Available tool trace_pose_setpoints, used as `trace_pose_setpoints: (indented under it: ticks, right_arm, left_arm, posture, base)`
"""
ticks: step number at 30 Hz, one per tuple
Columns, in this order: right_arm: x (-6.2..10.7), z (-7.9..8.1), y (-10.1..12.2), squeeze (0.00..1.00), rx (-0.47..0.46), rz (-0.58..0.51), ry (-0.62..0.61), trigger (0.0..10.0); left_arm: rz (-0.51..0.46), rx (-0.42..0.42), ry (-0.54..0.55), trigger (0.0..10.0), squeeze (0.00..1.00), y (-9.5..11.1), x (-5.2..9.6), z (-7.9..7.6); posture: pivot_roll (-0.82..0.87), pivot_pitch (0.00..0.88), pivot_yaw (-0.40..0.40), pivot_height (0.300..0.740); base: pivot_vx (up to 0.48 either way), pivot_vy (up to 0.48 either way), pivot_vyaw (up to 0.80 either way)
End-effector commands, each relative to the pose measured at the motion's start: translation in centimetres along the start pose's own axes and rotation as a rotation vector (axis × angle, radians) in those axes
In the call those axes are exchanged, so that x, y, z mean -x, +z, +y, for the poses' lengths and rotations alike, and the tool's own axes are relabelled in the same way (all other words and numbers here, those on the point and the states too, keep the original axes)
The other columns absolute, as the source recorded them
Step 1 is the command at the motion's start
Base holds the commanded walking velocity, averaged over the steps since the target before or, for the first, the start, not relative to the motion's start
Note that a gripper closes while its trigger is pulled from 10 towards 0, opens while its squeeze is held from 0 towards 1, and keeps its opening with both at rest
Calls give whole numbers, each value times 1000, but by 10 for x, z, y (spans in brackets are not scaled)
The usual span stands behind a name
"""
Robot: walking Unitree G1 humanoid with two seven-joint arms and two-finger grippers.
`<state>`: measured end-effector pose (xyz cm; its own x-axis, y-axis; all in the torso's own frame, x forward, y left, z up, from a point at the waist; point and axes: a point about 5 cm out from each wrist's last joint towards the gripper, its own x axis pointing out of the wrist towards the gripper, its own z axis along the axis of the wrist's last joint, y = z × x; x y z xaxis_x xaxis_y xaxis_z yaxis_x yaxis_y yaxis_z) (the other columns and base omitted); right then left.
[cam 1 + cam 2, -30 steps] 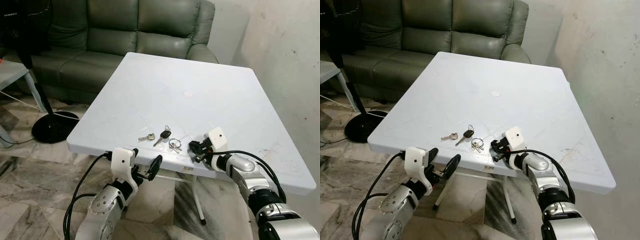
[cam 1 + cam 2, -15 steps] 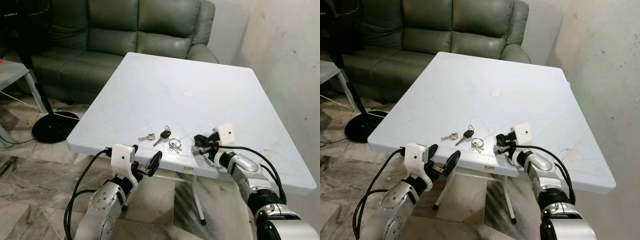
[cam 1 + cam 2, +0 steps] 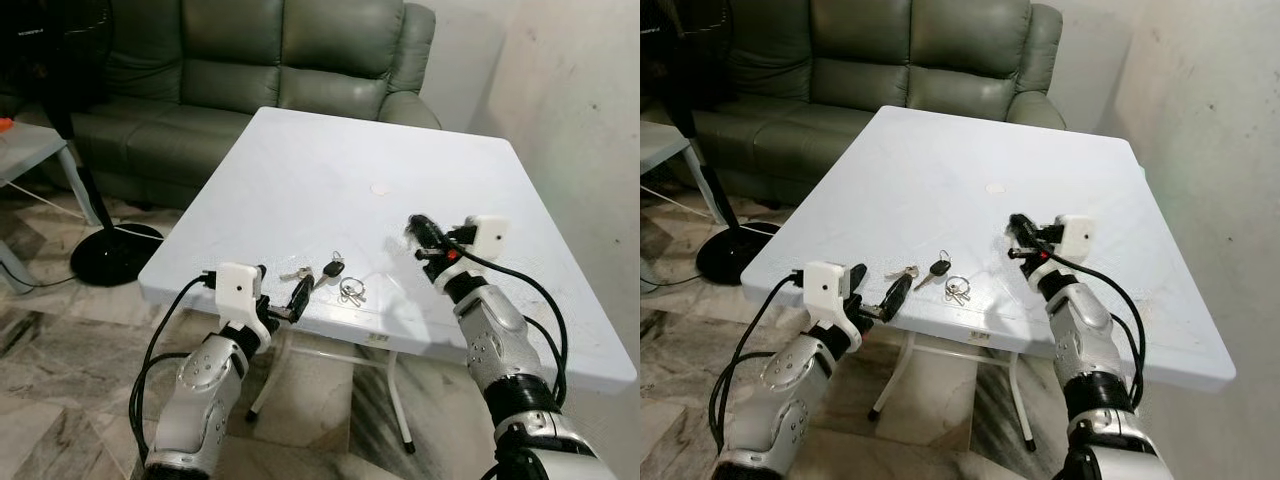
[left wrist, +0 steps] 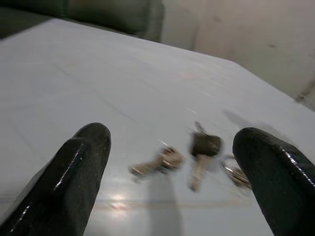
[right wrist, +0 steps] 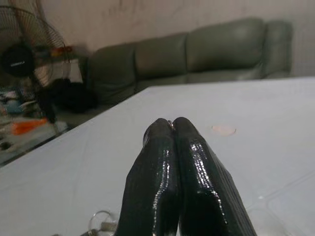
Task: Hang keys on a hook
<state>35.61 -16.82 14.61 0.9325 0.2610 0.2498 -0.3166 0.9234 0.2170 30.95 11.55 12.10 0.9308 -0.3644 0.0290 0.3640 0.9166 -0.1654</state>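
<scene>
On the white table (image 3: 400, 170) lie 3 key items near its front edge: 1 silver key (image 3: 295, 272), 1 black-headed key (image 3: 331, 269) and 1 ring with small keys (image 3: 351, 290). Behind the table is 1 green sofa (image 3: 280, 60); left of it is 1 black fan stand (image 3: 110, 250).

No text, label or number can be read anywhere.

White table (image 3: 300, 170) w/ keys (image 3: 325, 277) near front edge

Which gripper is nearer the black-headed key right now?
Left. The left gripper, open, sits at the table's near edge with the black-headed key just ahead of its fingertips. The right gripper, shut, hangs above the table farther off, to the key's right.
</scene>
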Motion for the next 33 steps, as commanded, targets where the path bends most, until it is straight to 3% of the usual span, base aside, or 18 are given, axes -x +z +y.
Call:
trace_pose_setpoints:
  ticks: [1, 3, 4, 8, 15, 18, 25, 29, 33]
  right_arm:
    - [4, 4, 9, 0, 51, -62, -13, 157]
    - [5, 5, 9, 0, 43, -70, -12, 157]
    - [7, 7, 10, 0, 36, -76, -14, 10000]
    - [24, 13, 14, 0, 64, -105, -55, 10000]
    - [48, 16, 12, 0, 75, -114, -146, 10000]
    - [64, 12, 8, 0, 75, -103, -207, 10000]
    - [99, 5, -1, 0, 97, -13, -302, 10000]
    - [101, 8, 1, 0, 100, 0, -295, 10000]
    - [91, 3, 9, 0, 143, 17, -294, 10000]
  left_arm:
    - [-44, -37, 31, 10000, 0, 11, -5, 8]
    - [-51, -50, 34, 10000, 0, 12, -6, 9]
    - [-57, -58, 35, 10000, 0, 14, -7, 10]
    - [-94, 0, 78, 10000, 0, 20, -6, 19]
    - [-97, 16, 122, 10000, 0, 15, 3, 27]
    - [-98, -5, 161, 10000, 0, 11, 11, 31]
    - [-84, 48, 173, 10000, 0, 6, 34, 36]
    - [-102, 68, 180, 10000, 0, 10, 40, 40]
    - [-137, 42, 192, 10000, 0, 25, 38, 50]
  posture:
    - [36, 0, -83, 740]
    - [34, 0, -81, 740]
    - [33, 0, -80, 740]
    - [19, 0, -71, 740]
    - [-5, 0, -59, 740]
    - [-5, 0, -59, 740]
    - [-9, 0, -48, 740]
    - [-9, 0, -49, 740]
    - [3, 0, -48, 740]
  base:
    - [0, 0, 0]
    - [0, 0, 0]
    - [0, 0, 0]
    - [0, 0, 0]
    - [0, 0, 0]
    - [0, 0, 0]
    - [0, 0, 0]
    - [0, 0, 0]
    - [0, 0, 0]
